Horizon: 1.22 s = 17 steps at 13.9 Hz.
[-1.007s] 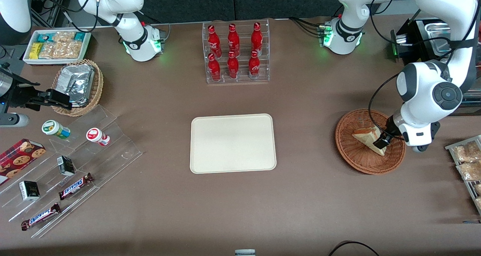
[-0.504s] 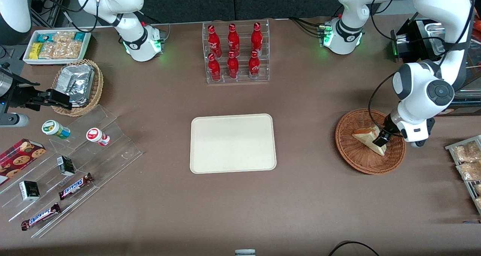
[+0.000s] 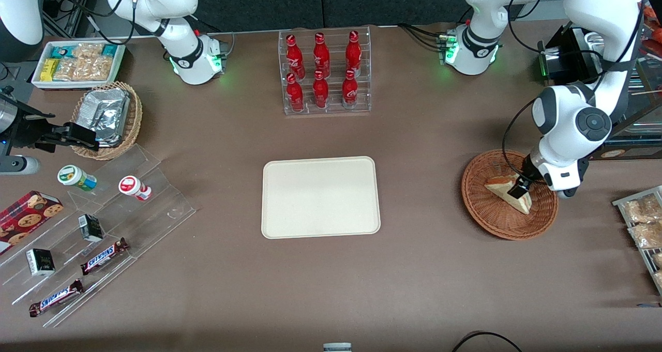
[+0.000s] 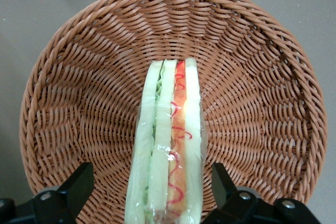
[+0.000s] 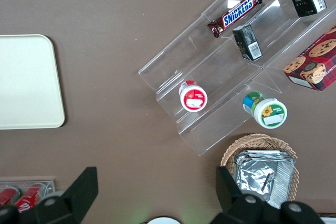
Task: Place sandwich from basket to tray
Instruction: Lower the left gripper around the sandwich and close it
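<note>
The sandwich (image 3: pixel 497 187), a wrapped cream wedge with red-orange filling, lies in the reddish-brown wicker basket (image 3: pixel 491 218) toward the working arm's end of the table. My left gripper (image 3: pixel 517 189) is down in the basket and open. The wrist view has the sandwich (image 4: pixel 168 140) standing on edge between the two black fingers (image 4: pixel 79 186), with a gap of basket (image 4: pixel 68 103) weave showing on each side. Nothing is gripped. The cream tray (image 3: pixel 320 197) sits bare at the table's middle, and it also shows from the parked arm's wrist as the tray (image 5: pixel 26 82).
A clear rack of red bottles (image 3: pixel 325 73) stands farther from the front camera than the tray. A rack of snack bags (image 3: pixel 641 223) lies beside the basket at the table's edge. Acrylic steps with snacks (image 3: pixel 98 228) and a tan foil-pack basket (image 3: pixel 106 119) sit toward the parked arm's end.
My left arm has shifted a little farther from the front camera and toward the table's middle, lowering the open gripper toward the sandwich. The sandwich and basket have not moved.
</note>
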Tool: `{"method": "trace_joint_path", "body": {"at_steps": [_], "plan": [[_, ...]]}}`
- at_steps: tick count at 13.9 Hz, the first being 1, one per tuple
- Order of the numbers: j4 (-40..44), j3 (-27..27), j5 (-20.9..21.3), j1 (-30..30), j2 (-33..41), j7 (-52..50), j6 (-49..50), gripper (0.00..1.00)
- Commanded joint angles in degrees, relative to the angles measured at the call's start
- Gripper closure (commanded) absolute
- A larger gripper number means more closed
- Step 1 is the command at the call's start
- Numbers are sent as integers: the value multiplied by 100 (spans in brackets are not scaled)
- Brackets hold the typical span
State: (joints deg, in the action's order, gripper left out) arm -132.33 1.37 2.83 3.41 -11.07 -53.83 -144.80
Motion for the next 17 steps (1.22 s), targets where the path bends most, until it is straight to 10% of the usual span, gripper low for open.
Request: {"method": "trace_joint_path", "body": {"at_steps": [1,6,11,17], "plan": [[-47,22,-11,2,-53,-110,-136,6],[-30,30,-20,-33,-97,-207,-154,10],[5,39,-20,-60,-212,-339,-268,67],[399,66,59,-200,-19,-392,492,72]]}}
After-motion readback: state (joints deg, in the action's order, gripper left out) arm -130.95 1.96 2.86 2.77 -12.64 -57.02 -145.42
